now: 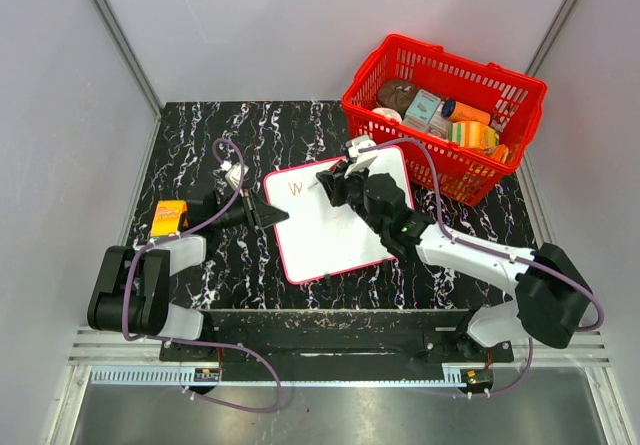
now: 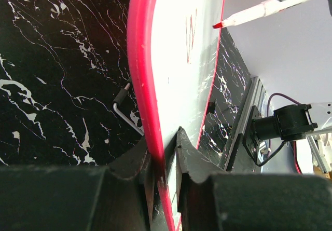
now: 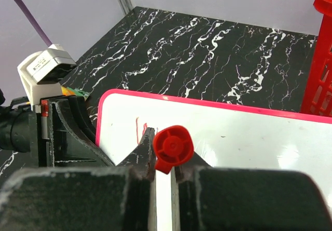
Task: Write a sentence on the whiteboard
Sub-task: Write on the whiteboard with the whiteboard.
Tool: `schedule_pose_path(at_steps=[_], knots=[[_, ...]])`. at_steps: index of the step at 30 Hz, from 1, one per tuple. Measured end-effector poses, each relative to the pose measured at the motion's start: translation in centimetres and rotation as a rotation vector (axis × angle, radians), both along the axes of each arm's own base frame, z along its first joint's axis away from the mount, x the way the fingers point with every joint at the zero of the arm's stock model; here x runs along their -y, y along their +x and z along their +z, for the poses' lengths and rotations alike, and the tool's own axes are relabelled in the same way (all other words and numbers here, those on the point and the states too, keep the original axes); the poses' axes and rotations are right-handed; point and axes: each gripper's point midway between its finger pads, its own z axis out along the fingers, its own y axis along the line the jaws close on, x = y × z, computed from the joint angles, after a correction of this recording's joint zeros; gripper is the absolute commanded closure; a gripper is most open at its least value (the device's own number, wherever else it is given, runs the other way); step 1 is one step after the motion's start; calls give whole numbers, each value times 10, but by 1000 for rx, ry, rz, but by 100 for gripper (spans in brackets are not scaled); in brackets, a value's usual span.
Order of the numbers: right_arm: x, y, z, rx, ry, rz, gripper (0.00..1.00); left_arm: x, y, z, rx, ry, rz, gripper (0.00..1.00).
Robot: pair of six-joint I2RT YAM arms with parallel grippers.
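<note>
The whiteboard [image 1: 340, 237] lies tilted on the black marbled table, white with a thin red frame. A few red strokes of the sentence [image 1: 296, 189] stand at its top left; they also show in the left wrist view [image 2: 190, 31] and the right wrist view [image 3: 140, 129]. My left gripper [image 1: 272, 213] is shut on the board's left edge [image 2: 141, 75], one finger on each side. My right gripper [image 1: 335, 180] is shut on a red-tipped marker [image 2: 270, 7], its red back end [image 3: 173, 148] between the fingers. The tip is just right of the strokes, close above the board [image 3: 249, 143].
A red basket [image 1: 520, 95] with groceries stands at the back right, close to the board's far corner. A small orange box [image 1: 168, 217] lies left of the left arm. A bent metal rod [image 2: 124, 111] lies on the table beside the board's edge.
</note>
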Motion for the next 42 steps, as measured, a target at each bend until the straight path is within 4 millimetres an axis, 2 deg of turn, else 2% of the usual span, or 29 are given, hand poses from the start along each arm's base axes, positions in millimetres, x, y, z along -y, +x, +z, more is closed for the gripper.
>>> schedule_pose_path(at_steps=[9, 24, 42], knots=[[-5, 4, -12, -19, -18, -1, 100, 0, 0, 0, 0, 0, 0, 100], [-2, 9, -4, 1, 8, -31, 100, 0, 0, 0, 0, 1, 0, 100], [-10, 12, -9, -15, 19, -20, 100, 1, 0, -1, -3, 2, 1, 100]])
